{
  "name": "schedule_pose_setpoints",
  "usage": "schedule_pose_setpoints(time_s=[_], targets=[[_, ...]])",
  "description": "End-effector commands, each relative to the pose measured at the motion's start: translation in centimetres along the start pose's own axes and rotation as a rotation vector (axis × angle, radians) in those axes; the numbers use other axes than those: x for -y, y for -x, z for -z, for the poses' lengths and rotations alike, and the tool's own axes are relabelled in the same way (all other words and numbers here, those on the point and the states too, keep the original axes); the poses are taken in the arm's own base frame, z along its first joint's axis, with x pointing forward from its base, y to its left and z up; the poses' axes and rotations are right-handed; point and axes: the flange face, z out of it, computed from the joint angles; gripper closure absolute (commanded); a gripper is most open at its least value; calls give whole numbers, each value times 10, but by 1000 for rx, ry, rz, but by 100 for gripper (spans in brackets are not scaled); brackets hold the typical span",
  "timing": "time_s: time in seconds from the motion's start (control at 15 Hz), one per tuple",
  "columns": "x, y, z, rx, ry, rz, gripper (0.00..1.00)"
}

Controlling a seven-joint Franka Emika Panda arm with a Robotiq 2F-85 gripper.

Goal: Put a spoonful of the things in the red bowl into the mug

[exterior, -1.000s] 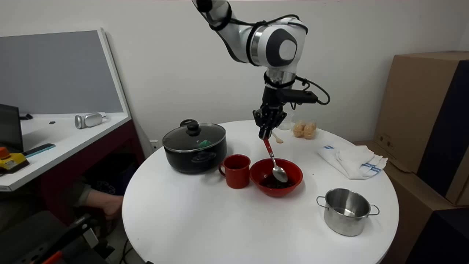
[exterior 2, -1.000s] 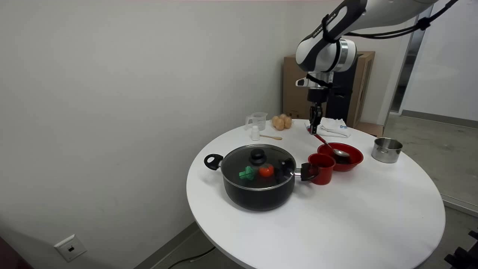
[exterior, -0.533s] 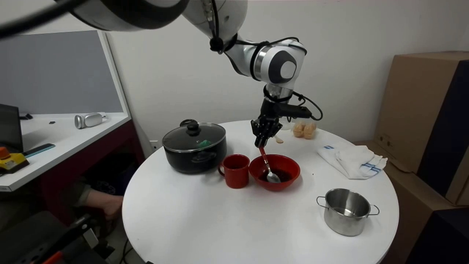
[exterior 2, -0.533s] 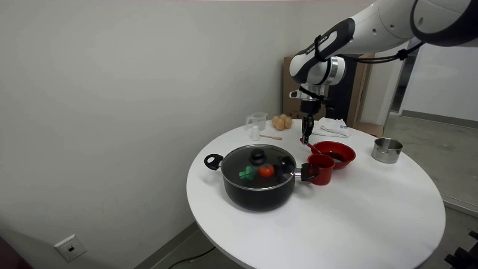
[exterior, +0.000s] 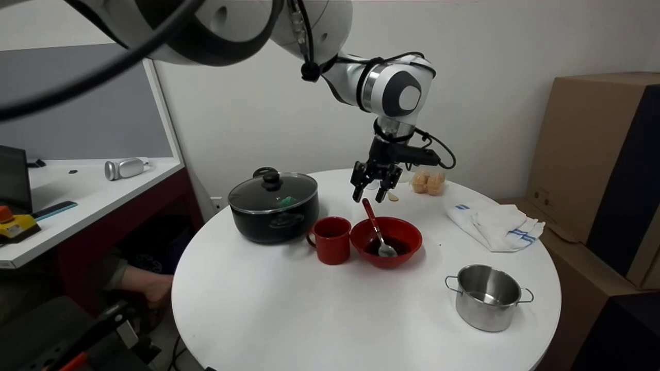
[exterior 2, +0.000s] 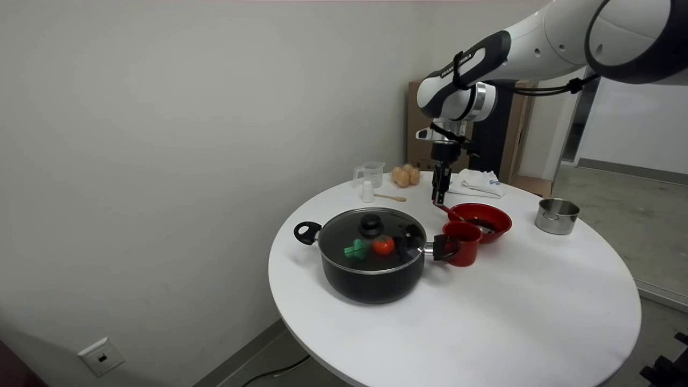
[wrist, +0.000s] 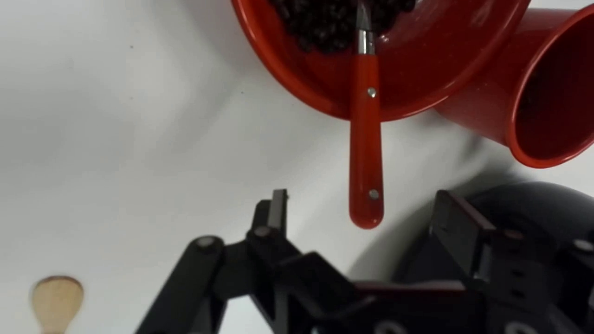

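The red bowl, mug alongside, holds dark bits and a spoon.

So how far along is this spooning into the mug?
Looks done: the spoon rests in the red bowl, among dark bits. In hand: nothing; the open gripper isn't touching the spoon. Left: perhaps a spoonful; the mug is too shadowed inside to tell.

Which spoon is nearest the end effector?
The red-handled spoon leaning in the red bowl, its handle by the open end effector; the wooden spoon lies farther off.
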Motion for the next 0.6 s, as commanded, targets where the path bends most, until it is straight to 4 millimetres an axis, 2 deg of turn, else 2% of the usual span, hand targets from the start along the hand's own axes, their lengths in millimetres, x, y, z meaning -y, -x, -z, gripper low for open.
schedule_pose_setpoints(time_s=[0.0, 0.27, 0.53], targets=[[17, -11, 44, 62, 10, -55, 0], [49, -30, 89, 143, 36, -131, 0], [94, -55, 104, 210, 52, -253, 0]])
